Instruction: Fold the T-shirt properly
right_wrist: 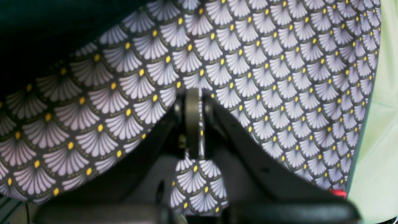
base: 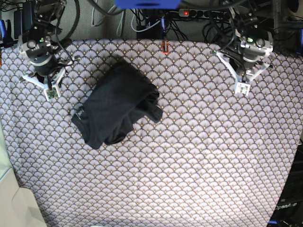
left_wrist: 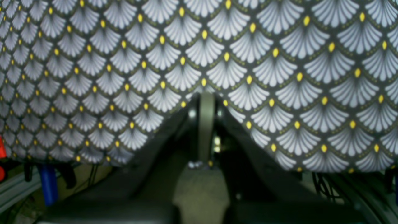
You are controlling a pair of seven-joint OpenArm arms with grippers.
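"Start at the robot's side. How do the tools stand?"

"Both clenched on nothing. The right tool (base: pixel 53 93) hangs over the patterned cover (base: pixel 189 165) of the desk, and the left tool (base: pixel 243 88) is over it too, well off on the other side."

"So which one is nearer the T-shirt (base: pixel 113 101)?"

"The right one, clearly. In the base view the shirt lies just to the picture's right of it, which is towards the robot's left. The right wrist view catches dark cloth in its upper left corner; the left wrist view shows only cover beneath its fingers."

"And the long axis?"

"Diagonal. One end lies near the robot's side, between the two arms. From there the bundle slants outward, away from the robot and over to the right arm's side. It's rumpled, with loose folds bunched along the side facing away from the right tool."

"What does that ask of the next move?"

"I'd have the right tool open and go for the outer end, while the left crosses to the bunched side. Pulling from one end alone could swing the whole thing round."

"Anything farther out?"

"A pale green sheet (base: pixel 12 189), beyond the cover's edge on the right arm's side."
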